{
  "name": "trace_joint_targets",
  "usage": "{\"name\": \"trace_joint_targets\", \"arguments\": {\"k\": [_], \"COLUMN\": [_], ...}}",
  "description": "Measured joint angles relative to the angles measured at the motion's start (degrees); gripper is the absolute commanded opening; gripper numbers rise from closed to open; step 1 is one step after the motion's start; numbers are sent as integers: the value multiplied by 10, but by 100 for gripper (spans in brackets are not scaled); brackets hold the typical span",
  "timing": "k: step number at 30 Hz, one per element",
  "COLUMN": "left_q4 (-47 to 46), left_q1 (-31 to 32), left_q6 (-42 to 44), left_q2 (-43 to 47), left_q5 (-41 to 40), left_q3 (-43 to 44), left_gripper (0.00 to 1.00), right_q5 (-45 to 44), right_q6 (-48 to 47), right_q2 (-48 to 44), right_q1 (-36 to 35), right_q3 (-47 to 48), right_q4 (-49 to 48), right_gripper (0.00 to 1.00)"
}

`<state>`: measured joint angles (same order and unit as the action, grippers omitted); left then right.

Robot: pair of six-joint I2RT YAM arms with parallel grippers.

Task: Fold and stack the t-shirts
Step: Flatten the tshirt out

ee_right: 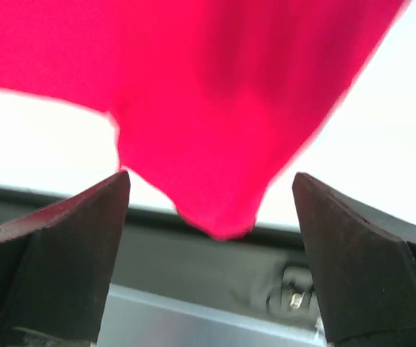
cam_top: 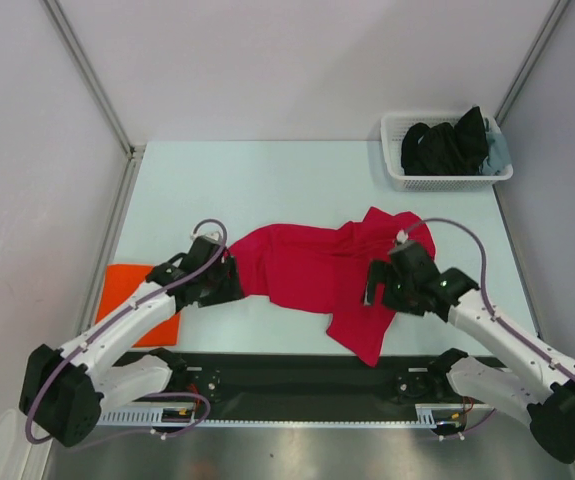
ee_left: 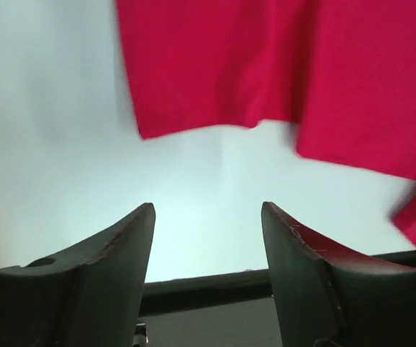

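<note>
1. The left gripper (ee_left: 208, 217) is partly open and holds nothing. Bare table (cam_top: 267, 180) shows between its fingers. The edge of the red t-shirt (ee_left: 280, 65) lies just past them, on the far side.
2. The right gripper (ee_right: 209, 179) is wide open, and it holds nothing. In its wrist view a pointed corner of the red cloth shows between the fingers, but they do not pinch it.
3. The red t-shirt lies bunched up across the middle of the table, not flat. One flap on the right reaches toward the near edge.
4. The orange t-shirt (cam_top: 127, 290) lies at the near left, partly under the left arm.
5. The step looks like taking hold of the red t-shirt to spread it flat. To do it well, each gripper should go low and bite an edge. The left one takes the left edge and the right one takes the near right corner.
6. Then both should pull apart gently, so the cloth goes smooth and does not slip out.
7. The white basket (cam_top: 399, 172) sits at the far right, well apart, so it is not in the way.
</note>
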<state>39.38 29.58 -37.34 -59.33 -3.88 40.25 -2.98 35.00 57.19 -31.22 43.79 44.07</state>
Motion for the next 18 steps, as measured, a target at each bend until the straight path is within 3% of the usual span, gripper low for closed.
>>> {"name": "trace_joint_targets", "arguments": {"k": [3, 5, 7, 8, 9, 10, 12, 18], "left_q4": [-6, -11, -21, -28, -36, -43, -54, -68], "left_q1": [-12, -34, -71, -93, -110, -124, -144, -150], "left_q6": [-18, -23, -23, -21, -21, -21, -21, -24], "left_q2": [-30, -60, -80, -88, -95, -100, -117, -155], "left_q5": [6, 6, 10, 11, 11, 13, 17, 49], "left_q3": [-28, -29, -29, -29, -29, -29, -29, -30], "left_gripper": [58, 50, 51, 50, 50, 51, 52, 49], "right_q5": [14, 10, 1, -5, -10, -14, -19, -21], "right_q6": [77, 116, 148, 161, 173, 191, 224, 285], "right_q2": [-28, -26, -23, -23, -23, -23, -25, -24], "right_q1": [-52, -83, -104, -109, -114, -117, -124, -166], "right_q3": [-79, -96, -97, -97, -98, -100, -117, -167], "right_q4": [4, 18, 26, 26, 27, 27, 15, 8], "right_gripper": [100, 93, 77, 46, 38, 39, 55, 59]}}
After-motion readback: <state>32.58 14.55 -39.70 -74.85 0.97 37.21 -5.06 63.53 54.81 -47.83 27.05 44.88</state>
